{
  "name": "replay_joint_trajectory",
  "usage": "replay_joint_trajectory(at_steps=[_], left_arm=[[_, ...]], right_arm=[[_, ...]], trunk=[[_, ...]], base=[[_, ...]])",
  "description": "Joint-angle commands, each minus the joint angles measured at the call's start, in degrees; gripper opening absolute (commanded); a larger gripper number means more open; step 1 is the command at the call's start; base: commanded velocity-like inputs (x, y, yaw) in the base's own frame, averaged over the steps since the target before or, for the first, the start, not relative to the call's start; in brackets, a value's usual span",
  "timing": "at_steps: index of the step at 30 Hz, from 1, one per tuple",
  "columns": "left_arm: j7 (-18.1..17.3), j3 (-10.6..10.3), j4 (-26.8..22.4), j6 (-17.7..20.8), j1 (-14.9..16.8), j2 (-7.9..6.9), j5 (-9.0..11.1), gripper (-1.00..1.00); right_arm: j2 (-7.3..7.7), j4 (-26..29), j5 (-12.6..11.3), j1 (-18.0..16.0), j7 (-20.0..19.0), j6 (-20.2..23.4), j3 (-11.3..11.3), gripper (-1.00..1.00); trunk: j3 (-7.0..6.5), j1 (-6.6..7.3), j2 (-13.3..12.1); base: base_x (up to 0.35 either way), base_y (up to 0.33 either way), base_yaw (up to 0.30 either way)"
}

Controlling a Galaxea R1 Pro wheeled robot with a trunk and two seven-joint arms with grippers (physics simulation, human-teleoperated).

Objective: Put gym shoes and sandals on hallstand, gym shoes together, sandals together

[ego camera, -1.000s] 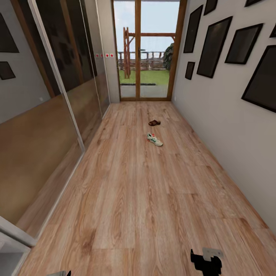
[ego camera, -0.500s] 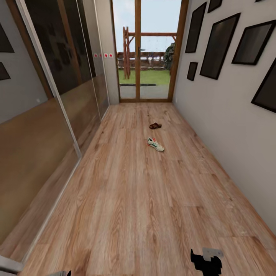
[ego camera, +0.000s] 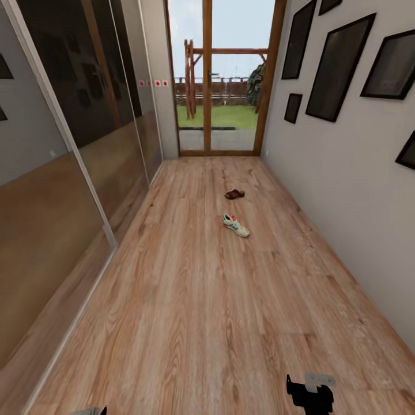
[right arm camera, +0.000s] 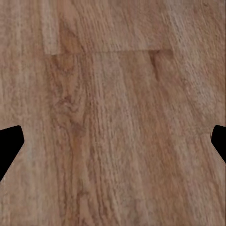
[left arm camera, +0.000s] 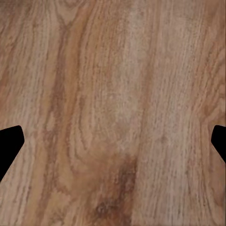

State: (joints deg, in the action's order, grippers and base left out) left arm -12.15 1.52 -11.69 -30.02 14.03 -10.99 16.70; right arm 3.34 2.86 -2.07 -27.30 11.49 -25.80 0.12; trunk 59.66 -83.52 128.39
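One white gym shoe with green stripes lies on the corridor floor, far ahead and a little right of centre. A brown sandal lies just beyond it, nearer the glass door. My right gripper hangs low at the near right, far from both. In the right wrist view, the right gripper stands open over bare planks. In the left wrist view, the left gripper is open too, with only floor between its fingers. The hallstand is out of view.
Mirrored sliding wardrobe doors run along the left side. A white wall with dark picture frames bounds the right. A wood-framed glass door closes the far end. A wide strip of floor runs between me and the shoes.
The whole head view has shifted: the camera has moved forward along the corridor, so the shoe and sandal sit slightly lower and nearer. Both grippers hold the same pose.
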Motion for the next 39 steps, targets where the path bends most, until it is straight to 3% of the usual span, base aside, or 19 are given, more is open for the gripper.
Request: replay_joint_trajectory(at_steps=[1, 21, 39], left_arm=[[-0.6, 0.1, 0.1, 0.0, 0.0, 0.0, 0.5, 1.0], [-0.6, 0.1, 0.1, 0.0, 0.0, 0.0, 0.5, 1.0], [-0.6, 0.1, 0.1, 0.0, 0.0, 0.0, 0.5, 1.0]], right_arm=[[0.0, 0.0, -0.2, 0.0, 0.0, -0.2, 0.1, 1.0], [0.0, 0.0, -0.2, 0.0, 0.0, -0.2, 0.0, 1.0], [0.0, -0.1, -0.2, 0.0, 0.0, -0.2, 0.0, 1.0]], trunk=[[0.05, -0.03, 0.0], [0.05, -0.03, 0.0], [0.05, -0.03, 0.0]], base=[[0.338, 0.0, 0.0], [0.338, 0.007, 0.0], [0.338, 0.107, 0.0]])
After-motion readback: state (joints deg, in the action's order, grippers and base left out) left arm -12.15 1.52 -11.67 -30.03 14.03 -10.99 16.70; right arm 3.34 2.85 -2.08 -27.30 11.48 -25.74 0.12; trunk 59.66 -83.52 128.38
